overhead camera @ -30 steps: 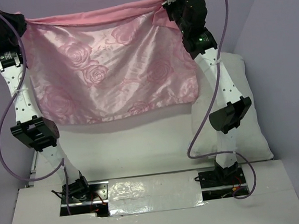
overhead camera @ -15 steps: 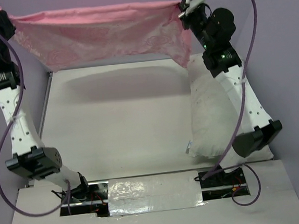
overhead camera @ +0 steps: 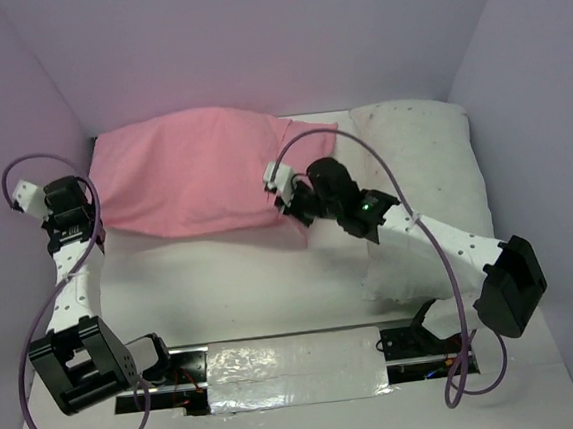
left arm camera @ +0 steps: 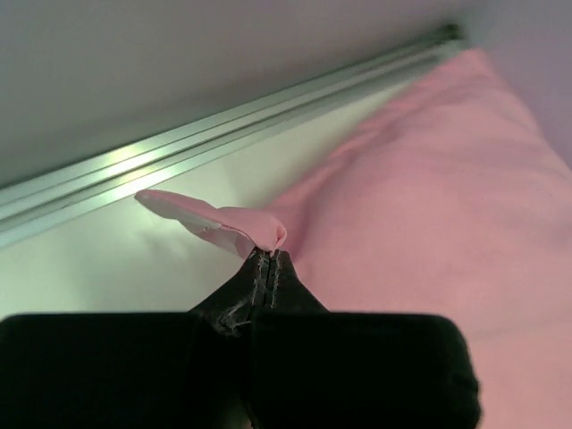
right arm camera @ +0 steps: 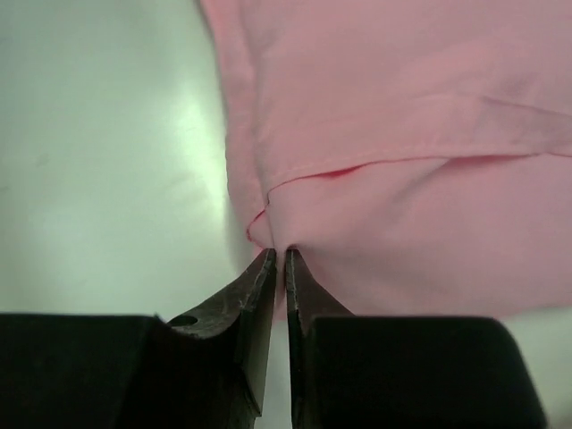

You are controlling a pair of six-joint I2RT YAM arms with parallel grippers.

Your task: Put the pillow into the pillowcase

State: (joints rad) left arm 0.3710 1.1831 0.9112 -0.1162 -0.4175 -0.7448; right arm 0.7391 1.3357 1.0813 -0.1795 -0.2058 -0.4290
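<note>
Clamping corners of the pillowcase (overhead camera: 193, 177) spread upper left on the table (overhead camera: 242, 279), left pincer (left arm camera: 268, 257) and right pincer (right arm camera: 277, 255) likely next let go of it.

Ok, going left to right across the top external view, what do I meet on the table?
Left gripper, pinching a corner → pink pillowcase → right gripper, on its right edge → white pillow.
</note>
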